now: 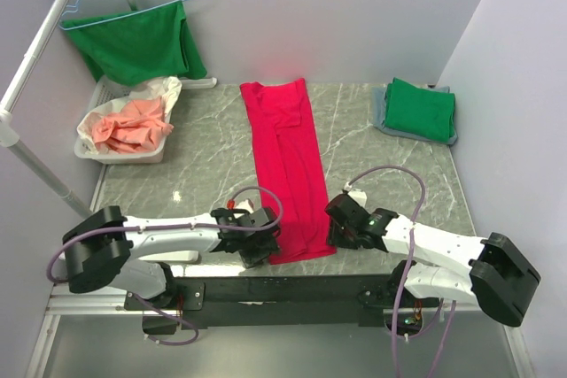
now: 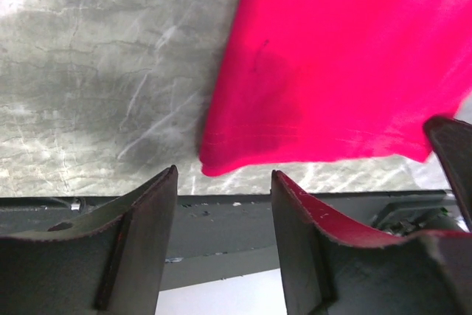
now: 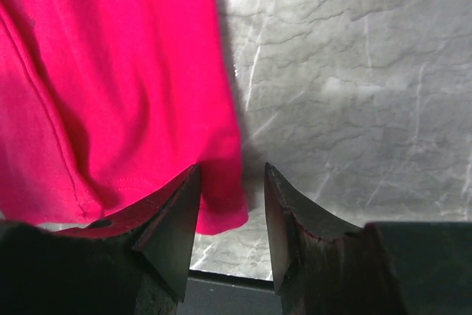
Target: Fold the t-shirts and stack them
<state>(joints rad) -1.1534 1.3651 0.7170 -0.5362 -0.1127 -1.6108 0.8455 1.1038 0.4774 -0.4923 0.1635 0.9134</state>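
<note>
Left gripper (image 2: 225, 175), jaws parted, empty, just short of red t-shirt (image 2: 339, 64) hem corner; marbled table (image 2: 96, 71)

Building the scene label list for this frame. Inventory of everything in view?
red t-shirt: 1, crimson, long folded strip down the table's middle
green t-shirt: 1, green, folded, far right corner, on the grey one
grey t-shirt: 1, grey, folded, under the green one
green garment: 1, green, on the hanger, far left
hanger: 1, light blue, on the rack
basket: 1, white, far left of the table
peach cloth: 1 heap, in the basket
rack pole: white, left edge
table: 1, grey marble
left gripper: 1, black, open, by the red shirt's near left corner
right gripper: 1, black, open, at its near right corner
</note>
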